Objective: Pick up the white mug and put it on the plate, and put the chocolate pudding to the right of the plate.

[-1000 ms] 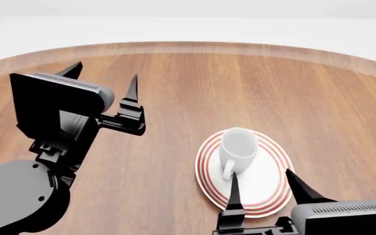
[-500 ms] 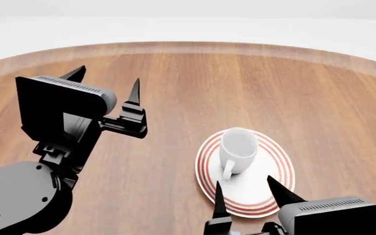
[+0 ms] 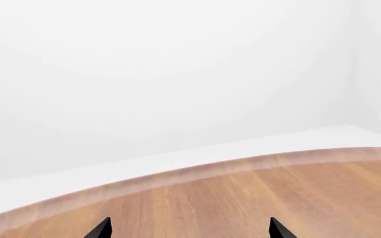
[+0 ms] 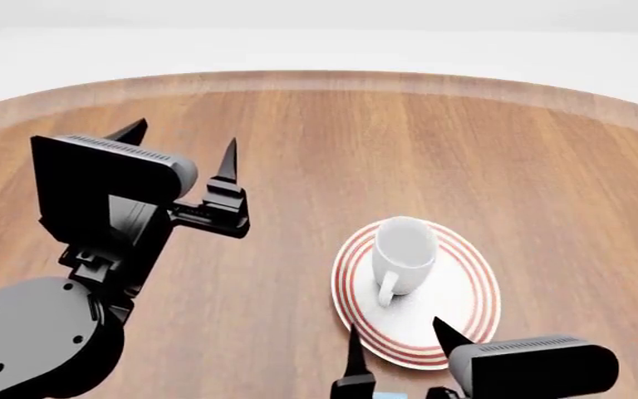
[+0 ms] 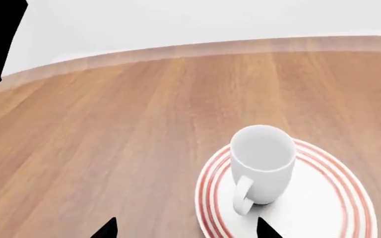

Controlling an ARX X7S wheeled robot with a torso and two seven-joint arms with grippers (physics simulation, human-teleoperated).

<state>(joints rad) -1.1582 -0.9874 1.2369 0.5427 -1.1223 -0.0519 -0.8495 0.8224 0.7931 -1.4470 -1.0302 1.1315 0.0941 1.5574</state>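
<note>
- Left wrist view: no objects, only the wooden surface (image 3: 257, 193) and its curved far edge; the left claw (image 3: 189, 229) shows two spread tips, released.
- Head view: one white mug (image 4: 404, 250) stands upright on one plate (image 4: 458, 312); the left claw (image 4: 180, 150) points toward the far edge, the right claw (image 4: 397, 349) sits at the near edge, released.
- Right wrist view: mug handle faces the claw.
</note>
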